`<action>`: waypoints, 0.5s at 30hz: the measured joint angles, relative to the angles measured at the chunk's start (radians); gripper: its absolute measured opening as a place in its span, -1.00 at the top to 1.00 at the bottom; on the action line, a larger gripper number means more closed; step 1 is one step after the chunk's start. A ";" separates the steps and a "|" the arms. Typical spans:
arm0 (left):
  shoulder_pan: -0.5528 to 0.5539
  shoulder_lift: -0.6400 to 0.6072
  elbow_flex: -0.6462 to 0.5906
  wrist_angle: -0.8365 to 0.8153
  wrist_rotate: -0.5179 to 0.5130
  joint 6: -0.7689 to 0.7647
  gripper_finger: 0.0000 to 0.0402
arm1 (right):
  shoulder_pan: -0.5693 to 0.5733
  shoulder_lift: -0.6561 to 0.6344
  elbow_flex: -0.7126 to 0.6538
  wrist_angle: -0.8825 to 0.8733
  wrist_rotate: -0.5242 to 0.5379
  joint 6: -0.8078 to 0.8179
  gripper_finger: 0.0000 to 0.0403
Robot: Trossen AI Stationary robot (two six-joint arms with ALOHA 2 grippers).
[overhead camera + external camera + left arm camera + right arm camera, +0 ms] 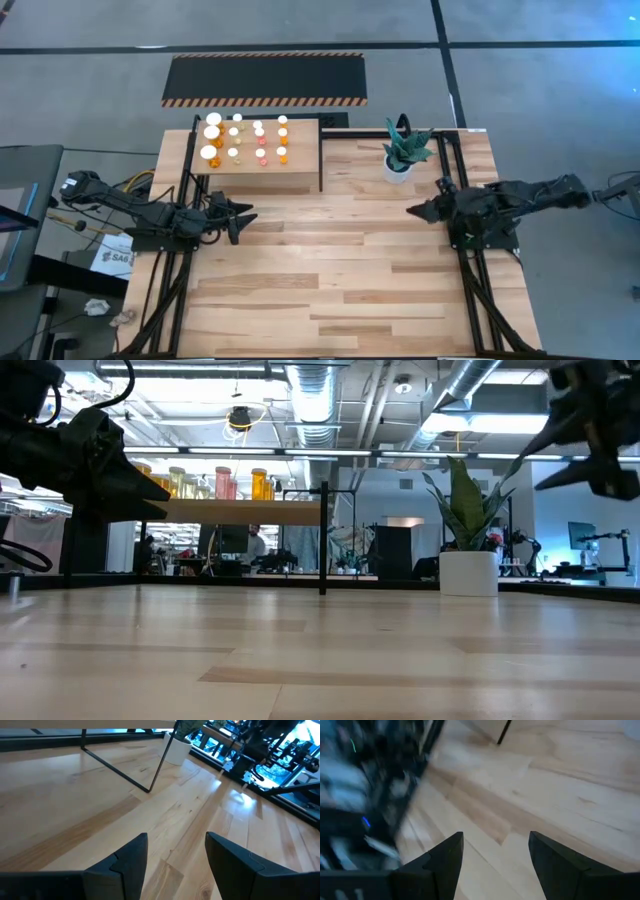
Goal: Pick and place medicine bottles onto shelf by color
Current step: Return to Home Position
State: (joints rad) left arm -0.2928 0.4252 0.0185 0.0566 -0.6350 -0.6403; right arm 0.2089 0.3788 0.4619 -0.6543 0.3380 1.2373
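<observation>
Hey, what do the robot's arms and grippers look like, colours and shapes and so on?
The left arm and right arm are matte black, built of chunky jointed segments. The left gripper and right gripper each have two dark wedge-shaped fingers tapering to blunt tips. Yellowish cables lie near the left arm's base. No markings show.

Robotics lab, exposed ceiling ducts (312,400), concrete floor (540,80)

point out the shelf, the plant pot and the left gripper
shelf (300,172): high view, bare plank top
plant pot (469,573): low view, white wall
left gripper (176,839): left wrist view, midway between fingertips
</observation>
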 joint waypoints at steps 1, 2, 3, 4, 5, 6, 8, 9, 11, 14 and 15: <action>0.000 0.000 0.000 0.000 0.000 0.000 0.07 | -0.023 -0.031 -0.024 0.019 0.000 0.036 -0.24; 0.000 0.000 0.000 0.000 0.000 0.000 0.07 | -0.046 -0.060 -0.050 0.036 0.000 0.069 -0.24; 0.000 0.000 0.000 0.000 0.000 0.000 0.07 | -0.068 -0.086 -0.075 0.052 0.000 0.092 -0.24; 0.000 0.000 0.000 0.000 0.000 0.000 0.07 | -0.088 -0.117 -0.098 0.062 0.000 0.094 -0.24; 0.000 0.000 0.000 0.000 0.000 0.000 0.07 | -0.104 -0.149 -0.120 0.074 0.000 0.079 -0.24; 0.000 0.000 0.000 0.000 0.000 0.000 0.07 | -0.116 -0.179 -0.144 0.109 0.001 0.041 -0.24; 0.000 0.000 0.000 0.000 0.000 0.000 0.07 | -0.135 -0.222 -0.188 0.215 0.000 -0.072 -0.24; 0.000 0.000 0.000 0.000 0.000 0.000 0.07 | -0.142 -0.242 -0.209 0.269 0.000 -0.148 -0.24; 0.000 0.000 0.000 0.000 0.000 0.000 0.07 | -0.152 -0.277 -0.245 0.394 0.000 -0.323 -0.24; 0.000 0.000 0.000 0.000 0.000 0.000 0.07 | -0.166 -0.318 -0.289 0.577 0.000 -0.560 -0.24; 0.000 0.000 0.000 0.000 0.000 0.000 0.07 | -0.169 -0.330 -0.301 0.618 -0.001 -0.622 -0.24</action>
State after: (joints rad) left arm -0.2928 0.4255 0.0185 0.0570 -0.6346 -0.6403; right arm 0.0396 0.0486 0.1613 -0.0367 0.3374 0.6150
